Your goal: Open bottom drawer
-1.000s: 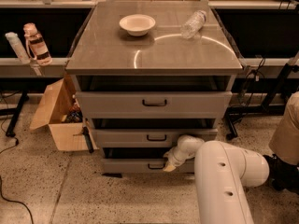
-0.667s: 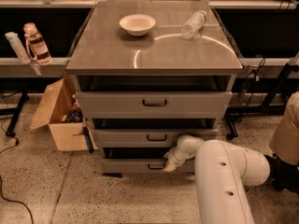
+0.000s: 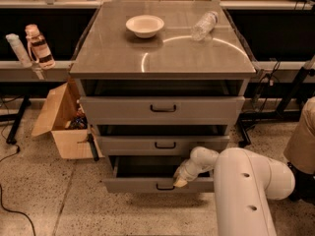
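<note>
Though we cannot tell if the jaws are clenched, the gripper (image 3: 179, 181) sits at the handle (image 3: 165, 186) of the bottom drawer (image 3: 128, 185), the lowest front, nearest us. The front has come out further than a second ago, dark cavity showing behind it: opening looks well under way.

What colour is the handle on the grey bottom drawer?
Black, clearest in the camera view; the tool rests by this small bracket handle.
</note>
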`<state>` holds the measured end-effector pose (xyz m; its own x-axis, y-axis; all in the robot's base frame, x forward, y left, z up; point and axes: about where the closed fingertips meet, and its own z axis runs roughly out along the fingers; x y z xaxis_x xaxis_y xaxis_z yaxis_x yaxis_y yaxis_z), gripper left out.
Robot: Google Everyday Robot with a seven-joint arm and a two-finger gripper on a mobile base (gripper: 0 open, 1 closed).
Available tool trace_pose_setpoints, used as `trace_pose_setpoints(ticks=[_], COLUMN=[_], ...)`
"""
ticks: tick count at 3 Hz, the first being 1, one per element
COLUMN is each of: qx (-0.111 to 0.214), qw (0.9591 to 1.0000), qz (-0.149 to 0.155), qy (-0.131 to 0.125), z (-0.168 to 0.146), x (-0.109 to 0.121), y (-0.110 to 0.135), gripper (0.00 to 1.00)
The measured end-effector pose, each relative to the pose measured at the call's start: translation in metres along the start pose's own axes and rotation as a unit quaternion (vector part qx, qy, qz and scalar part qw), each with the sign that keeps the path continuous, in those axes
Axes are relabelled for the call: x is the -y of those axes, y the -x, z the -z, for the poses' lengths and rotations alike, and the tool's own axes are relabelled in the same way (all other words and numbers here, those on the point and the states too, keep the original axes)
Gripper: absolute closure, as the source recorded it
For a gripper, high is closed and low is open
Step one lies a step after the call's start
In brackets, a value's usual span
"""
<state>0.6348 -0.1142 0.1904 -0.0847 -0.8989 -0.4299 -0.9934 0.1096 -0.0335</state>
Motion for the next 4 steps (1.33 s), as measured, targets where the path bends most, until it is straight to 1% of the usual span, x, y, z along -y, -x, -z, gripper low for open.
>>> trace_pose_setpoints(ticks=[1,3,4], qx=[-0.001,-0.001,-0.001], qw=[0.9998,0.9998,0.9998], qz=[-0.018,-0.018,-0.018], qy=[0.006,0.006,0.006], z=[0.0080,0.0079,0.0079], x=[-0.0205,-0.0205,-0.0206], y=[-0.0087,-0.0087,-0.0087], gripper=[0.97,0.51,0.20])
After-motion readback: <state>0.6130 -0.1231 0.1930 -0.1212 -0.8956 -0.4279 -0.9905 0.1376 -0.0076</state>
